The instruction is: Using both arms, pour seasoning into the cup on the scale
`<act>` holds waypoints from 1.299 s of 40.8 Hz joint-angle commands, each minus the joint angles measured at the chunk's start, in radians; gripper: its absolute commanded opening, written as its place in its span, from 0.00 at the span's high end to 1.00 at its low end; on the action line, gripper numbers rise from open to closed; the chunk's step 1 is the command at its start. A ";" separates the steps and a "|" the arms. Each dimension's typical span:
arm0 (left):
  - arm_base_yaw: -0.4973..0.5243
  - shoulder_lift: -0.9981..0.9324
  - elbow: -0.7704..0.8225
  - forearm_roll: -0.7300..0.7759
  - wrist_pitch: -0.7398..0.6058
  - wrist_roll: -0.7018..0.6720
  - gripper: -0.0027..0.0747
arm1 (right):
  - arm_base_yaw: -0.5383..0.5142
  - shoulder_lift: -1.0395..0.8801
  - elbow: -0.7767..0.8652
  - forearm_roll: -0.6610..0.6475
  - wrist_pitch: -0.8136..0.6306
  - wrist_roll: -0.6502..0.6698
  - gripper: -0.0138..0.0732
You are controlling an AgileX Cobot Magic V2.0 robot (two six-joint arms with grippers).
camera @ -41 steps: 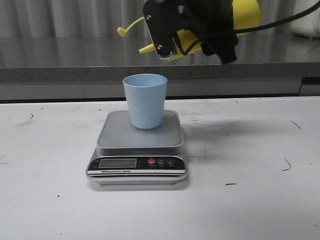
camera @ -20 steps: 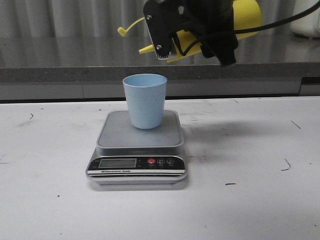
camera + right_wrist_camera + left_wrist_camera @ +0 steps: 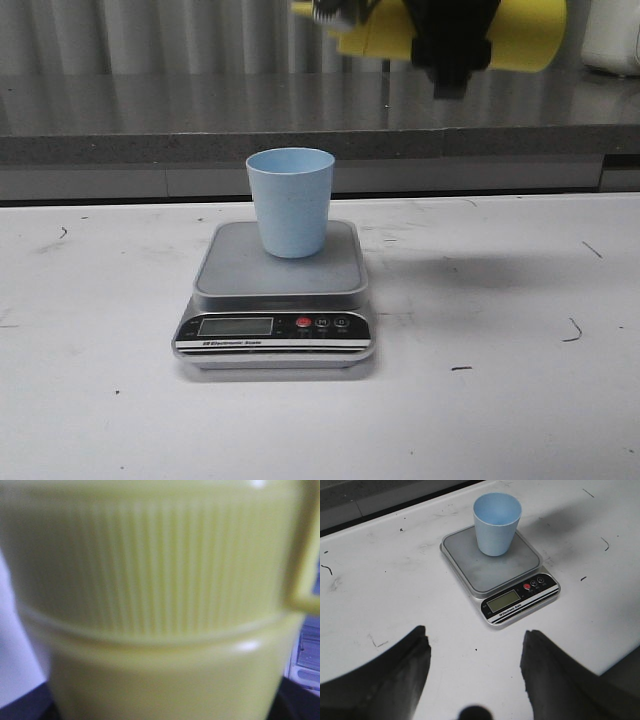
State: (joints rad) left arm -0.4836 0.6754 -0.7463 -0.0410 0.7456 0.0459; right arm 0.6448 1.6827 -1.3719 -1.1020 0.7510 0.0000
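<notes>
**Mia:** From the front, why does the blue cup (image 3: 290, 201) stand on the scale (image 3: 277, 293)?

**Dad:** So the scale can weigh what drops in. The cup sits upright on the steel plate, toward the back, with its mouth open to the top.

**Mia:** And the yellow bottle (image 3: 520, 34)?

**Dad:** It is high up at the top edge, lying on its side, above the cup and off to the right. The right gripper (image 3: 452, 45) is clamped around it. I think it is not over the cup, so nothing would land inside.

**Mia:** What does the left wrist camera show?

**Dad:** The left gripper (image 3: 475, 677) has its two fingers spread apart, holding nothing. It hangs above the white table (image 3: 380, 595), near the front of the scale. The cup looks empty from there.

**Mia:** And the right wrist camera?

**Dad:** Only the bottle's ribbed yellow top, very close and blurry, because the gripper holds it right there.
</notes>
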 commanded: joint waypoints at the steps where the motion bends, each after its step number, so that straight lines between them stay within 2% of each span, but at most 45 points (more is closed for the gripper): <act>1: -0.008 0.000 -0.027 -0.012 -0.073 -0.004 0.45 | -0.010 -0.135 -0.001 -0.042 -0.043 0.009 0.53; 5: -0.008 0.000 -0.027 -0.012 -0.073 -0.004 0.45 | -0.010 -0.185 0.037 -0.009 -0.043 0.037 0.53; 9: -0.008 0.000 -0.027 -0.012 -0.073 -0.004 0.45 | -0.024 -0.238 0.081 0.059 -0.054 0.121 0.53; 14: -0.008 0.000 -0.027 -0.012 -0.073 -0.004 0.45 | -0.059 -0.316 0.184 0.082 -0.149 0.218 0.53; 20: -0.008 0.000 -0.027 -0.012 -0.073 -0.004 0.45 | -0.133 -0.403 0.350 0.089 -0.384 0.316 0.53; 25: -0.008 0.000 -0.027 -0.012 -0.073 -0.004 0.45 | -0.254 -0.425 0.467 0.198 -0.627 0.346 0.53; 31: -0.008 0.000 -0.027 -0.012 -0.073 -0.004 0.45 | -0.392 -0.425 0.589 0.410 -0.881 0.263 0.53; 37: -0.008 0.000 -0.027 -0.012 -0.073 -0.004 0.45 | -0.505 -0.389 0.708 0.588 -1.225 0.177 0.53; 42: -0.008 0.000 -0.027 -0.012 -0.073 -0.004 0.45 | -0.545 -0.302 0.742 0.636 -1.443 0.177 0.53; 49: -0.008 0.000 -0.027 -0.012 -0.073 -0.004 0.45 | -0.545 -0.146 0.742 0.645 -1.606 0.177 0.53; 53: -0.008 0.000 -0.027 -0.012 -0.073 -0.004 0.45 | -0.545 -0.059 0.741 0.705 -1.709 0.164 0.53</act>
State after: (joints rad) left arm -0.4836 0.6754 -0.7463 -0.0410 0.7456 0.0459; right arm 0.1062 1.6034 -0.6050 -0.4671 -0.7568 0.1861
